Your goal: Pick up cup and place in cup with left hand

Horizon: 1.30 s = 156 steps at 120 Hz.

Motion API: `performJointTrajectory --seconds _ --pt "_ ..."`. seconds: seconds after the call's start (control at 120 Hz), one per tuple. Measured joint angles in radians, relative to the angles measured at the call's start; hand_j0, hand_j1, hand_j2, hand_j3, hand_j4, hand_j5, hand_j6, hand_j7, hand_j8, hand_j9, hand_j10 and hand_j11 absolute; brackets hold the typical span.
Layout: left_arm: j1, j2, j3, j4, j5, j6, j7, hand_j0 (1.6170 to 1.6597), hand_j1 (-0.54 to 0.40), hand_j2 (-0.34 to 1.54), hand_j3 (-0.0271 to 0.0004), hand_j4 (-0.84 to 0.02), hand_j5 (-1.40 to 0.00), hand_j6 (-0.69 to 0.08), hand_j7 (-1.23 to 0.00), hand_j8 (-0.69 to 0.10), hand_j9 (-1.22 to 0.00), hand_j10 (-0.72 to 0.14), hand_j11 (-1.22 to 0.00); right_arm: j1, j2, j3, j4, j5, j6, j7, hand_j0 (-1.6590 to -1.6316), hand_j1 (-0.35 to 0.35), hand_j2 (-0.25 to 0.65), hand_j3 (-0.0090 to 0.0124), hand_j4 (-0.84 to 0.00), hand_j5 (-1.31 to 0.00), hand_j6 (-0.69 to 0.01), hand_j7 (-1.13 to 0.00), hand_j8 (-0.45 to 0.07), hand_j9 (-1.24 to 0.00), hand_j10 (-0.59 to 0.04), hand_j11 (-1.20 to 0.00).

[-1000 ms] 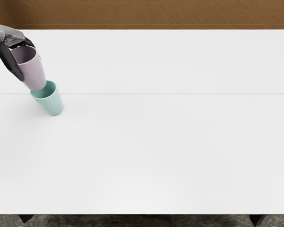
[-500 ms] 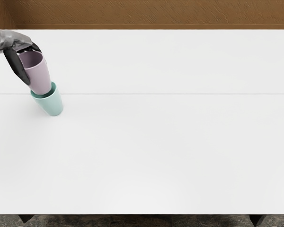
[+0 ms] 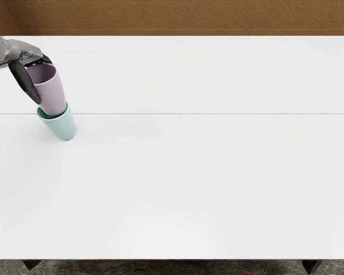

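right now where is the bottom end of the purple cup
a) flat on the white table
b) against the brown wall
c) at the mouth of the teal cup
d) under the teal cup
c: the purple cup, held by the left hand, has its lower end within the teal cup's rim.

Simulated room, kind unclear; white table [image 3: 189,172]; brown textured surface [image 3: 189,16] beyond; mottled stone-like floor [image 3: 160,267] below
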Motion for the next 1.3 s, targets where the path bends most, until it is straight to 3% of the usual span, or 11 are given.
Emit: performJointTrajectory --seconds 0.25,0.342,0.517,0.717,1.092,1.3 --pt "0.005 0.000 0.000 0.000 0.004 -0.004 0.000 1.6506 -0.156 0.07 0.0000 -0.277 -0.75 -0.142 -0.76 -0.201 -0.75 -0.520 -0.76 0.000 0.000 0.000 0.000 0.000 0.000 0.000 -1.6581 -0.312 -0.007 0.0000 -0.031 -0.04 -0.031 -0.04 -0.031 -0.04 -0.031 -0.04" --pt "0.005 -0.001 -0.002 0.000 0.002 0.001 0.000 1.6513 -0.158 0.09 0.0000 -0.282 -0.69 -0.147 -0.69 -0.226 -0.69 -0.471 -0.69 0.000 0.000 0.000 0.000 0.000 0.000 0.000 -1.6581 -0.312 -0.006 0.0000 -0.031 -0.04 -0.031 -0.04 -0.031 -0.04 -0.031 -0.04" --pt "0.006 -0.018 -0.005 0.020 -0.001 0.048 0.000 1.6551 0.112 0.04 0.0000 -0.137 -0.31 -0.078 -0.31 -0.112 -0.31 -0.215 -0.31 0.000 0.000 0.000 0.000 0.000 0.000 0.000 -1.6581 -0.312 -0.006 0.0000 -0.031 -0.04 -0.031 -0.04 -0.031 -0.04 -0.031 -0.04" --pt "0.004 -0.018 -0.006 0.026 -0.002 0.061 0.000 1.6569 0.261 0.02 0.0000 -0.055 -0.12 -0.033 -0.12 -0.046 -0.12 -0.083 -0.12 0.000 0.000 0.000 0.001 0.000 0.000 0.000 -1.6581 -0.312 -0.006 0.0000 -0.031 -0.04 -0.031 -0.04 -0.031 -0.04 -0.031 -0.04" --pt "0.002 -0.020 -0.006 0.026 -0.055 0.063 0.000 1.6579 0.336 0.00 0.0000 -0.013 -0.02 -0.010 -0.02 -0.012 -0.02 -0.016 -0.02 0.001 0.000 0.000 0.001 0.000 0.000 0.000 -1.6581 -0.312 -0.006 0.0000 -0.031 -0.04 -0.031 -0.04 -0.031 -0.04 -0.031 -0.04" --pt "-0.033 -0.031 -0.006 0.024 -0.152 0.062 0.000 1.6580 0.345 0.00 0.0000 -0.007 -0.01 -0.007 -0.01 -0.008 -0.01 -0.008 -0.01 0.001 0.000 0.000 0.001 0.000 0.000 0.000 -1.6581 -0.312 -0.006 0.0000 -0.031 -0.04 -0.031 -0.04 -0.031 -0.04 -0.031 -0.04"
